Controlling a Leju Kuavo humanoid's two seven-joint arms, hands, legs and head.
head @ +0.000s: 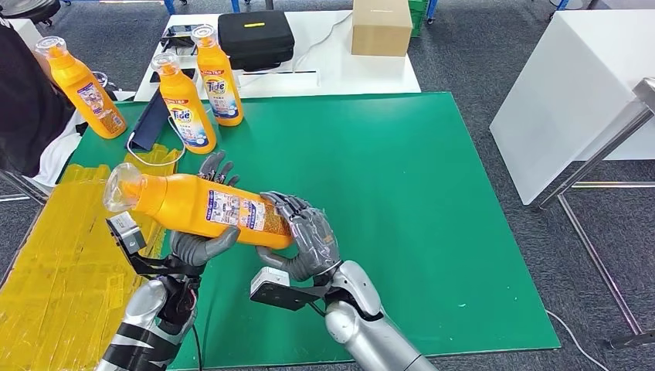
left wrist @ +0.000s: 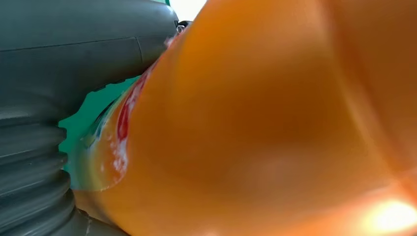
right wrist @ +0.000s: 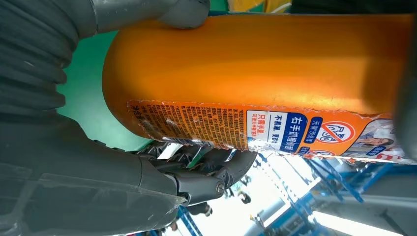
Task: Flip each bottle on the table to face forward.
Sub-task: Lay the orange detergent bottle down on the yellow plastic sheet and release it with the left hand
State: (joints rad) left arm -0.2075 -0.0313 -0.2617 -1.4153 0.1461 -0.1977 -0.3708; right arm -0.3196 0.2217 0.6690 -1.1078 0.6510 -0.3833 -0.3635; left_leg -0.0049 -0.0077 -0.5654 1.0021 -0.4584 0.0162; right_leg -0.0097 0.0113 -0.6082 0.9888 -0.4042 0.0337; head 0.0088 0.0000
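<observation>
Held sideways above the green table (head: pixel 402 193), at about 9 o'clock from its middle: one orange Tide detergent bottle (head: pixel 202 207), clear cap toward 9 o'clock, back label with small print facing up. Left hand (head: pixel 202 241) cupped under the bottle's middle, fingers showing behind it; right hand (head: pixel 307 232) wrapped around its base. Close up from the right wrist: the back label's fine print and blue boxes on the bottle's orange wall, thumb above, dark fingers (right wrist: pixel 206 169) curled below. From the left wrist: smooth orange plastic pressed against the grey ribbed cover, a sliver of green behind.

Four orange bottles in all: the held one, plus three standing bottles (head: pixel 185 104) around 10 to 11 o'clock, two with Tide front labels visible. Beside them a dark blue pouch (head: pixel 151 124).

Yellow taped sheet (head: pixel 54 255) at 8 o'clock. Beyond, at 12 o'clock, a white table (head: pixel 340 73) carrying a black case (head: pixel 255 35) and a cardboard box (head: pixel 381 26). Grey carpet floor (head: pixel 479 54).
</observation>
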